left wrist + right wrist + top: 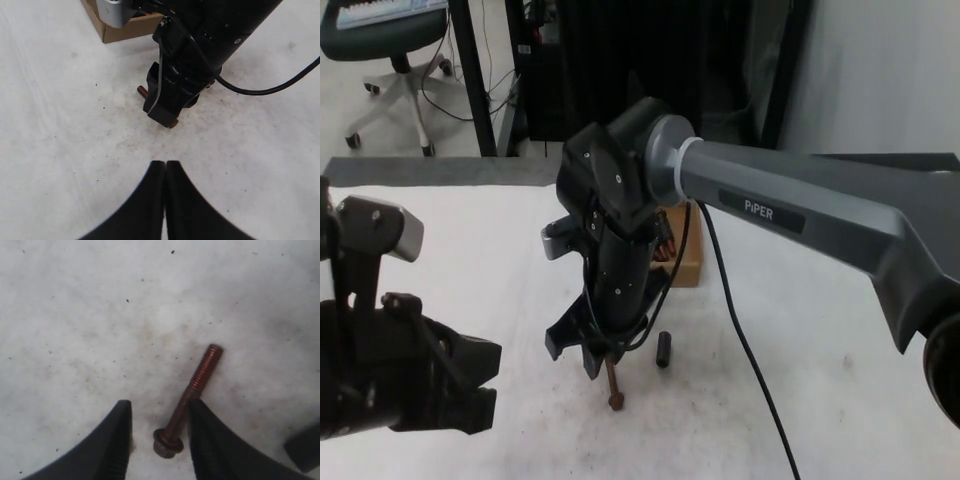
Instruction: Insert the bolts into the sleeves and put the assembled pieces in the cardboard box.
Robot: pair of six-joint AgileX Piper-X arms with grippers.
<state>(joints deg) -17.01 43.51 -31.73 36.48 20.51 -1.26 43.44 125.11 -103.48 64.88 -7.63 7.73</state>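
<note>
A copper bolt (194, 388) lies flat on the white bench, its head between the fingers of my open right gripper (160, 407) and its shaft against one finger. In the high view that gripper (578, 354) points down at mid-bench, with the bolt (613, 385) sticking out below it. A short black sleeve (663, 349) lies just right of the bolt. The cardboard box (682, 262) sits behind the right arm. My left gripper (165, 172) is shut and empty, hovering at the front left, facing the right gripper (167, 102) and the bolt's ends (142, 90).
A dark object (304, 446), likely the sleeve, shows at the edge of the right wrist view. A black cable (740, 330) trails from the right arm across the bench. The box corner (120, 31) lies beyond the right gripper. Bare bench spreads on the right.
</note>
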